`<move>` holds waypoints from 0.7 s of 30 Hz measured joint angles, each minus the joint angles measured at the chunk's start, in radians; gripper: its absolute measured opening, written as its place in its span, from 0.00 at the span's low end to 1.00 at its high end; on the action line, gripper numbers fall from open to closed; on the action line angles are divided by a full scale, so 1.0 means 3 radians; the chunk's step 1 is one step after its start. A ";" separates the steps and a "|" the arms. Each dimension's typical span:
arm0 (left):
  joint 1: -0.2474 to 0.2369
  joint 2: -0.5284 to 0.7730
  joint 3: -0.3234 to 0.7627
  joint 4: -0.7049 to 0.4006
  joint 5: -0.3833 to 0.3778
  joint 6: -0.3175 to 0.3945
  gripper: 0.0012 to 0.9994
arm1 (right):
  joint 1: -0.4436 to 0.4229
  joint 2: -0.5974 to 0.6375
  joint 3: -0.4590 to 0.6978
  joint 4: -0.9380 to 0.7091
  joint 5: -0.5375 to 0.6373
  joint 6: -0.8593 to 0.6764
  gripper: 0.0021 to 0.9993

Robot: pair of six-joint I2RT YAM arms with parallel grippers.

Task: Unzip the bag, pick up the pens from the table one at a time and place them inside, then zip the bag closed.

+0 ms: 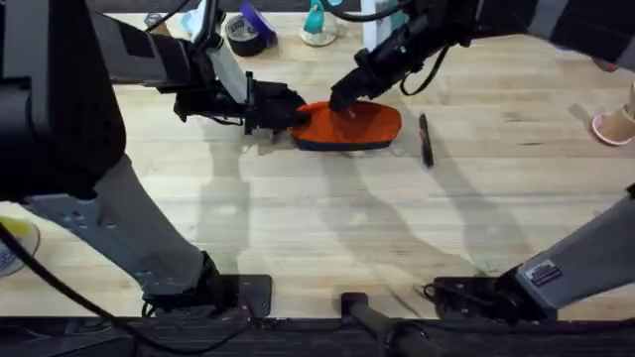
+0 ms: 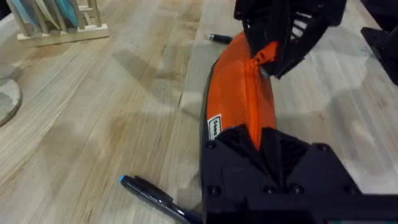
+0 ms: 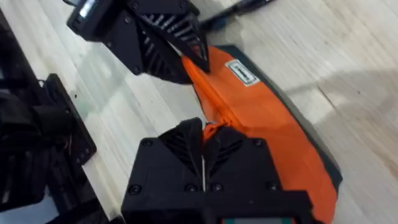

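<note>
Light wood butcher-block table (image 1: 298, 248), plank strips running left-right in overhead. On it: orange fabric pencil pouch with dark navy base strip (image 1: 349, 127) mid-far; thin black stick pen (image 1: 426, 139) just right of pouch, apart from it; second dark pen with a blue tip (image 2: 149, 194) by the pouch's left end. Roll of purple tape (image 1: 248, 32) at far edge.

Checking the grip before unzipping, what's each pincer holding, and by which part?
Both hold the bag: the left pincer pinches its left end, the right pincer is shut on the zipper line on top.
</note>
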 joint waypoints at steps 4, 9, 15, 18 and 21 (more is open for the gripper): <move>0.0000 0.0000 0.0003 0.0000 -0.0001 0.0000 0.04 | 0.0052 0.0000 0.0000 0.0084 0.0011 0.0054 0.03; 0.0008 0.0000 0.0003 0.0001 -0.0002 0.0000 0.04 | 0.0069 0.0000 0.0000 0.0158 0.0025 0.0127 0.03; 0.0019 0.0000 0.0003 0.0000 -0.0004 -0.0001 0.04 | 0.0124 0.0018 0.0000 0.0252 0.0049 0.0196 0.03; 0.0019 0.0000 0.0003 0.0000 -0.0005 0.0000 0.04 | 0.0175 0.0057 0.0000 0.0343 0.0044 0.0209 0.03; 0.0019 0.0000 0.0003 0.0000 -0.0005 0.0000 0.04 | 0.0224 0.0064 0.0000 0.0406 0.0046 0.0247 0.03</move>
